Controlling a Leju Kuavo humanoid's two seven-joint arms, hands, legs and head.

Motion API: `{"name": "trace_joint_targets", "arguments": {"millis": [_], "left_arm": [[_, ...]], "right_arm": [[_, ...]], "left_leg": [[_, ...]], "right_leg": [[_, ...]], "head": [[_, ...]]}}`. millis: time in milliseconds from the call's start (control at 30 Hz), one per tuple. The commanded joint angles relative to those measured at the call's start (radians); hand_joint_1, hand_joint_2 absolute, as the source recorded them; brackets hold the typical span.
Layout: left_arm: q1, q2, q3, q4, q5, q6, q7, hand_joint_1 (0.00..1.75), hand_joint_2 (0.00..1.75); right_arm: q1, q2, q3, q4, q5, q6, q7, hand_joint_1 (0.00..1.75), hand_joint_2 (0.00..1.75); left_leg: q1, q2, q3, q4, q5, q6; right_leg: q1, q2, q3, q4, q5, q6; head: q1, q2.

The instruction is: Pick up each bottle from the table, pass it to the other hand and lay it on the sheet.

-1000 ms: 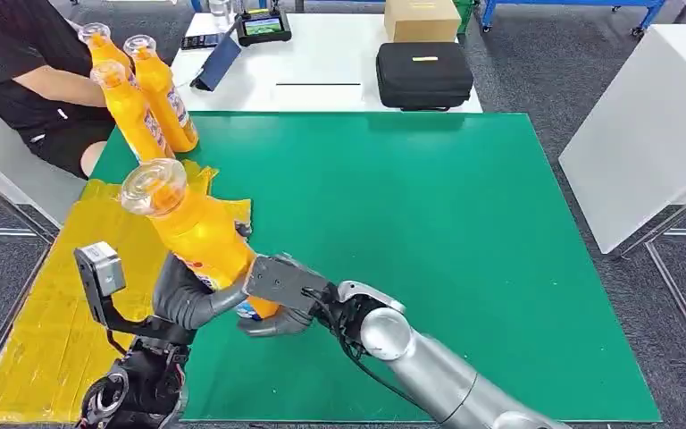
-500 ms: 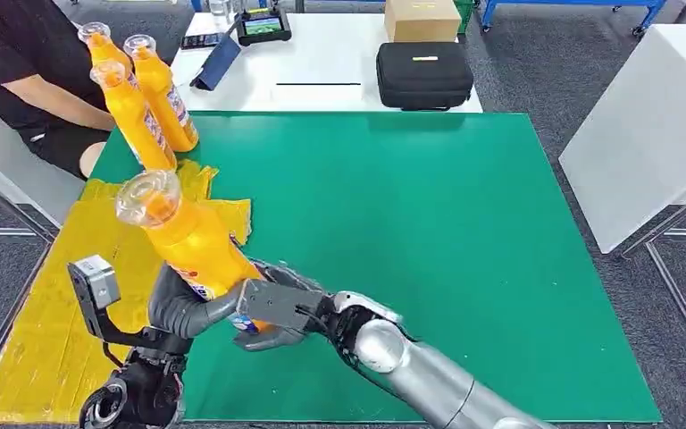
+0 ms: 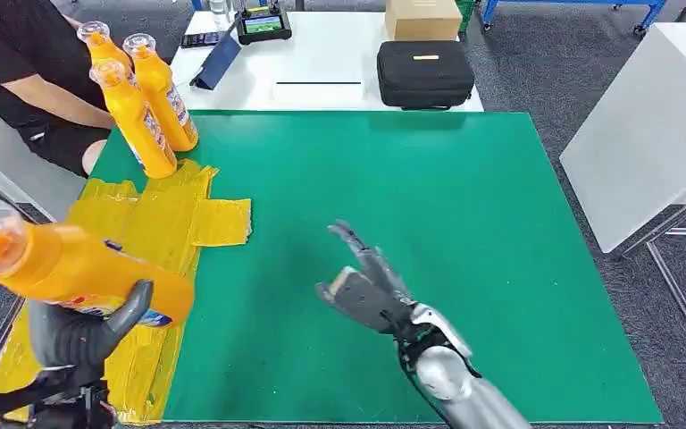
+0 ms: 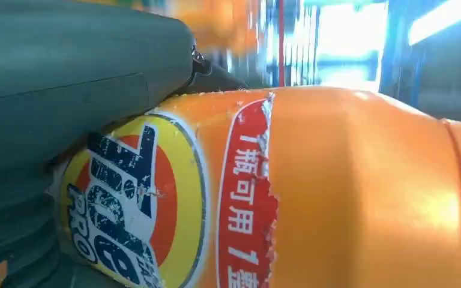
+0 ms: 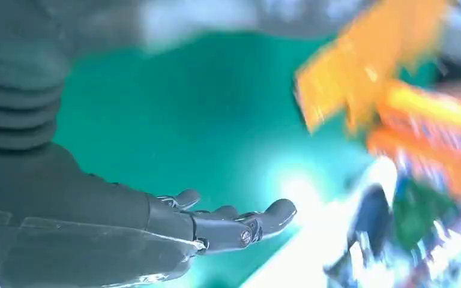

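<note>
Bottle, glossy orange plastic with a clear cap, lies tilted in the left hand above the crinkled yellow sheet. Right hand hovers empty over the green mat, fingers spread. Three bottles, probably alike, stand beyond.

Green matte tabletop in the foreground. Beyond its far edge, a white table carrying a black zippered case, a brown cardboard box and a small device with a lit screen. A second white table stands to the right. Grey carpeted floor surrounds the furniture; blue metal frame legs at the far edge.
</note>
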Motion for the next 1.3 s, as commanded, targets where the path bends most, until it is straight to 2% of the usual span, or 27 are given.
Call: {"name": "trace_joint_targets", "arguments": {"millis": [33, 67, 133, 200, 300, 400, 500, 600, 800, 833, 900, 1100, 1133, 1167, 1233, 1300], "left_arm": [[0.110, -0.045, 0.127, -0.020, -0.158, 0.057, -0.033, 1.75, 1.75], [0.106, -0.047, 0.124, -0.014, -0.160, 0.059, -0.033, 1.75, 1.75], [0.093, 0.001, 0.110, 0.043, -0.510, 0.166, 0.011, 1.75, 1.75], [0.074, 0.036, 0.124, 0.114, -0.904, 0.217, 0.108, 1.75, 1.75], [0.028, 0.103, 0.080, 0.225, -1.216, 0.184, 0.260, 1.75, 1.75], [-0.034, 0.161, -0.006, 0.373, -1.292, 0.116, 0.335, 1.75, 1.75], [-0.057, 0.169, -0.027, 0.422, -1.288, 0.135, 0.344, 1.75, 1.75], [-0.122, 0.211, -0.084, 0.511, -1.364, 0.061, 0.407, 1.75, 1.75], [-0.187, 0.211, -0.116, 0.585, -1.354, 0.045, 0.406, 1.75, 1.75], [-0.191, 0.212, -0.121, 0.589, -1.355, 0.044, 0.405, 1.75, 1.75], [-0.210, 0.210, -0.134, 0.610, -1.358, 0.026, 0.402, 1.75, 1.75], [-0.251, 0.201, -0.154, 0.663, -1.378, -0.007, 0.411, 1.73, 1.75], [-0.250, 0.198, -0.154, 0.662, -1.379, -0.012, 0.415, 0.00, 1.75], [-0.249, 0.192, -0.150, 0.664, -1.364, -0.034, 0.424, 0.00, 0.00], [-0.248, 0.178, -0.145, 0.666, -1.290, -0.029, 0.399, 0.00, 0.00], [-0.252, 0.190, -0.161, 0.672, -1.325, -0.044, 0.404, 0.00, 0.00]], "right_arm": [[0.164, -0.067, -0.255, -0.281, -0.038, -0.005, -0.039, 0.00, 0.00], [0.167, -0.067, -0.255, -0.282, -0.039, -0.006, -0.040, 0.00, 0.00], [0.190, -0.072, -0.271, -0.315, -0.081, -0.042, -0.087, 0.00, 0.00], [0.211, -0.087, -0.279, -0.358, -0.099, -0.049, -0.103, 0.00, 0.00], [0.221, -0.095, -0.279, -0.396, -0.101, -0.036, -0.096, 0.00, 0.00], [0.216, -0.090, -0.275, -0.396, -0.100, -0.027, -0.084, 0.00, 0.00], [0.215, -0.089, -0.274, -0.394, -0.099, -0.028, -0.084, 0.00, 0.00], [0.205, -0.086, -0.269, -0.388, -0.103, -0.009, -0.081, 0.00, 0.00], [0.215, -0.083, -0.270, -0.396, -0.100, -0.003, -0.079, 0.00, 0.00], [0.215, -0.083, -0.271, -0.396, -0.100, -0.003, -0.079, 0.00, 0.00], [0.213, -0.085, -0.271, -0.396, -0.101, 0.001, -0.080, 0.00, 0.00], [0.212, -0.086, -0.267, -0.403, -0.102, 0.009, -0.081, 0.00, 0.00], [0.212, -0.086, -0.265, -0.403, -0.102, 0.010, -0.081, 0.00, 0.00], [0.211, -0.086, -0.265, -0.401, -0.101, 0.012, -0.079, 0.00, 0.00], [0.218, -0.085, -0.270, -0.406, -0.099, 0.010, -0.078, 0.00, 0.00], [0.219, -0.087, -0.269, -0.408, -0.098, 0.014, -0.077, 0.00, 0.00]], "left_leg": [[0.000, -0.002, 0.003, 0.000, -0.001, -0.002], [0.000, -0.002, 0.005, 0.000, -0.002, -0.003], [0.000, -0.001, 0.005, 0.000, -0.003, -0.004], [0.000, -0.002, 0.005, -0.001, -0.002, -0.004], [-0.001, -0.004, 0.005, -0.002, -0.001, -0.003], [-0.001, -0.002, 0.006, -0.003, 0.000, -0.002], [-0.001, -0.002, 0.006, -0.003, 0.001, -0.002], [0.001, -0.002, 0.007, -0.002, 0.000, -0.004], [0.000, -0.002, 0.005, -0.002, 0.001, -0.003], [0.001, -0.002, 0.010, -0.002, 0.000, -0.006], [0.000, -0.001, 0.005, -0.002, 0.001, -0.003], [0.000, -0.001, 0.005, -0.001, 0.001, -0.004], [0.000, -0.001, 0.006, -0.001, 0.000, -0.005], [0.000, 0.000, 0.005, -0.001, 0.001, -0.004], [0.000, 0.000, 0.004, -0.001, 0.001, -0.003], [0.001, -0.001, 0.007, -0.001, 0.000, -0.005]], "right_leg": [[0.000, -0.003, 0.003, 0.000, -0.002, 0.001], [0.000, -0.004, 0.006, 0.000, -0.003, 0.001], [0.000, -0.003, 0.005, 0.000, -0.002, 0.000], [0.000, -0.004, 0.005, -0.001, -0.002, 0.000], [-0.001, -0.006, 0.005, -0.001, -0.002, 0.000], [-0.001, -0.004, 0.005, -0.002, -0.001, 0.000], [-0.001, -0.004, 0.005, -0.002, 0.000, 0.000], [0.001, -0.005, 0.006, -0.002, -0.001, 0.000], [0.000, -0.004, 0.005, -0.001, 0.000, 0.000], [0.001, -0.005, 0.010, -0.002, -0.002, 0.000], [0.000, -0.003, 0.005, -0.001, 0.000, 0.000], [0.000, -0.003, 0.005, -0.001, 0.000, 0.000], [0.000, -0.003, 0.006, -0.001, -0.001, 0.000], [0.000, -0.002, 0.004, -0.001, 0.000, 0.000], [0.000, -0.002, 0.004, 0.000, 0.000, 0.000], [0.001, -0.004, 0.007, -0.001, -0.002, 0.000]], "head": [[0.000, 0.000], [0.001, 0.000], [0.000, 0.000], [0.000, 0.000], [0.000, 0.000], [0.000, 0.000], [0.000, 0.000], [0.000, 0.000], [0.000, 0.000], [0.000, 0.000], [0.000, 0.000], [0.000, 0.000], [0.000, 0.000], [0.000, 0.000], [0.000, 0.000], [0.000, 0.000]]}}
